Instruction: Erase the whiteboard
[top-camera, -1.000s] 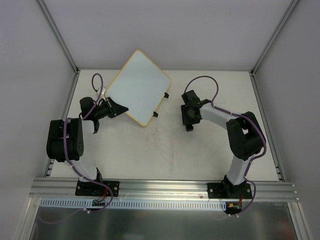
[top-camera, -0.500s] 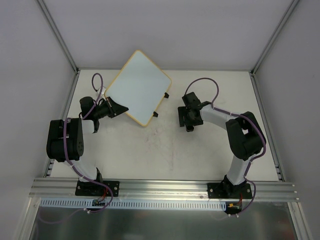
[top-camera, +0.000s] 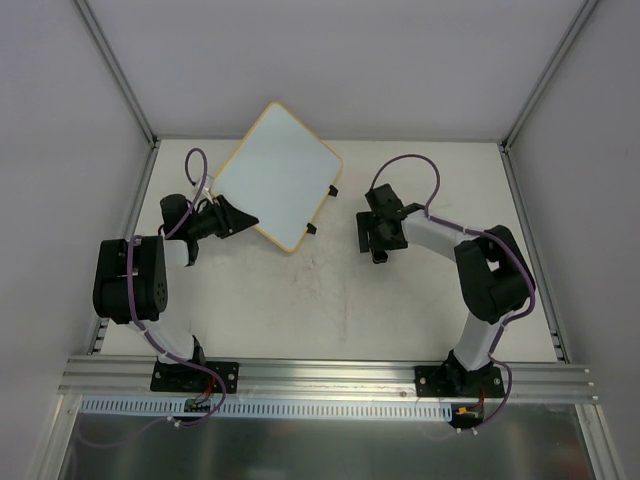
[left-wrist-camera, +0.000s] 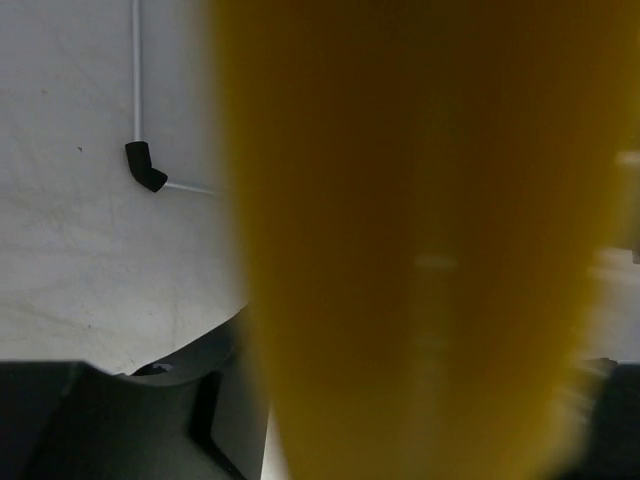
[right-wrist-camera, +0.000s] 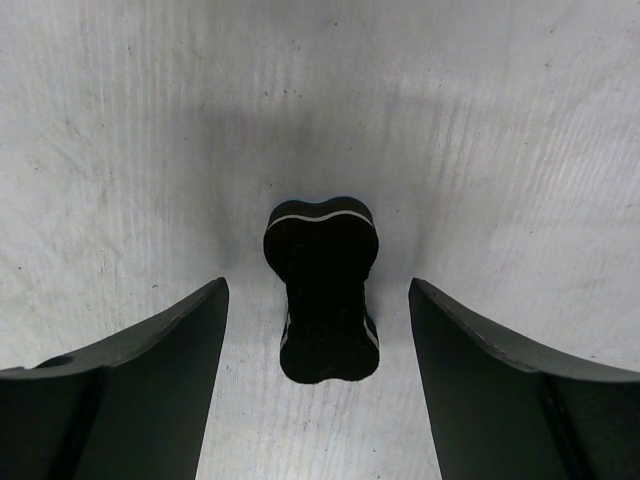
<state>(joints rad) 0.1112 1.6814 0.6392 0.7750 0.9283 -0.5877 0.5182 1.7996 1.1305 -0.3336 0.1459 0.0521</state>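
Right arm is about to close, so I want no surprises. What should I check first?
1. Right gripper open: ok.
2. Small black block centred between its fingers, untouched: ok.
3. Left gripper at the yellow frame of the whiteboard: ok.
4. Left grip firm: cannot tell.
5. Whiteboard face blank from above: ok.

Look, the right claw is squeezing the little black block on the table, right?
No. The right wrist view shows the right gripper open, its fingers apart on either side of the little black block, which lies on the table untouched.
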